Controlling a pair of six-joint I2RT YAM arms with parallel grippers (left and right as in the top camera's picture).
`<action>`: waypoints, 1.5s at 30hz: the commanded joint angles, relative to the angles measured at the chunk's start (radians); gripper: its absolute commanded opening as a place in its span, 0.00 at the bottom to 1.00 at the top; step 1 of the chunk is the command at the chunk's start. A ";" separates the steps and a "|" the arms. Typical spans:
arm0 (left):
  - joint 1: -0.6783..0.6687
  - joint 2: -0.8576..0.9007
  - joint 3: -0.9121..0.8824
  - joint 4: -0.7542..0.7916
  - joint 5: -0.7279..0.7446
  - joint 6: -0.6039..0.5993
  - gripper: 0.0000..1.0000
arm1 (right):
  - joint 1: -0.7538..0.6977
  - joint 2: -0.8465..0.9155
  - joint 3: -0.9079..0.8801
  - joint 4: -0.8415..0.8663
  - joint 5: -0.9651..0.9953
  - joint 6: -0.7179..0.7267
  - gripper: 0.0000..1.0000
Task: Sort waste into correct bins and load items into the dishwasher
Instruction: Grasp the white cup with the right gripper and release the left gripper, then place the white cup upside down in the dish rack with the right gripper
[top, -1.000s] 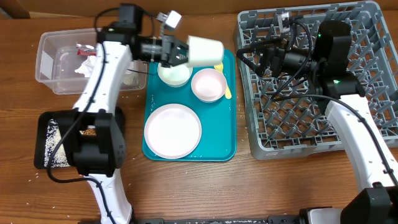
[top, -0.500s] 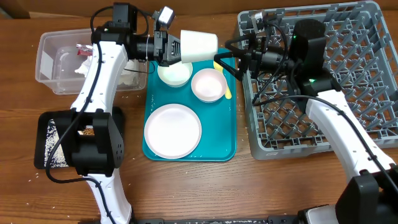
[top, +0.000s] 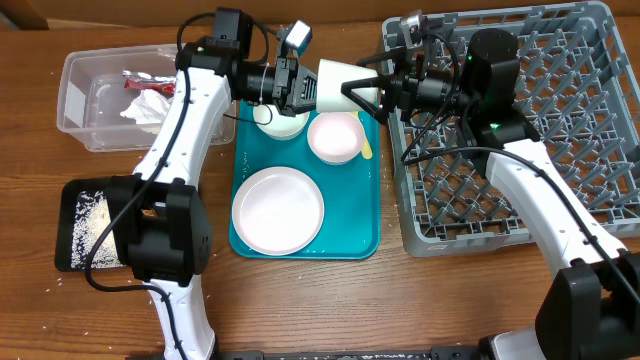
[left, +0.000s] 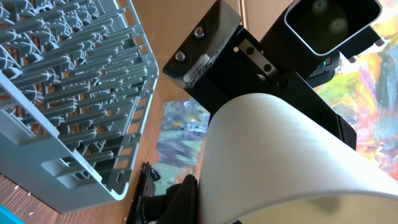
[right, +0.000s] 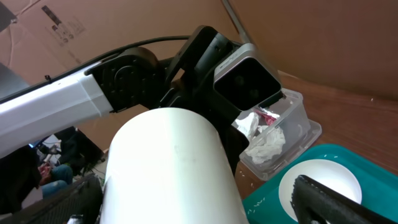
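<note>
White and lying on its side, the small cup (top: 338, 82) hangs in the air over the far edge of the teal tray (top: 350, 222). The left end effector (top: 308, 90) is clenched on one end of it. The right end effector (top: 360, 95) stands released, fingers spread wide around the cup's other end; whether they touch it is unclear. On the tray lie two white bowls (top: 335, 136) and a plate (top: 278, 208). The grey rack (top: 560, 150) sits just beside the tray, on the right arm's side.
</note>
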 joint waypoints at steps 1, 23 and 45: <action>0.000 -0.006 0.014 -0.006 0.038 -0.014 0.04 | 0.008 0.000 0.021 0.004 0.003 0.009 0.92; 0.001 -0.006 0.014 -0.007 0.025 -0.029 0.04 | 0.051 0.002 0.021 -0.027 -0.018 -0.001 0.62; 0.002 -0.006 0.014 -0.006 -0.192 -0.029 0.33 | -0.173 0.000 0.021 -0.277 0.024 0.011 0.54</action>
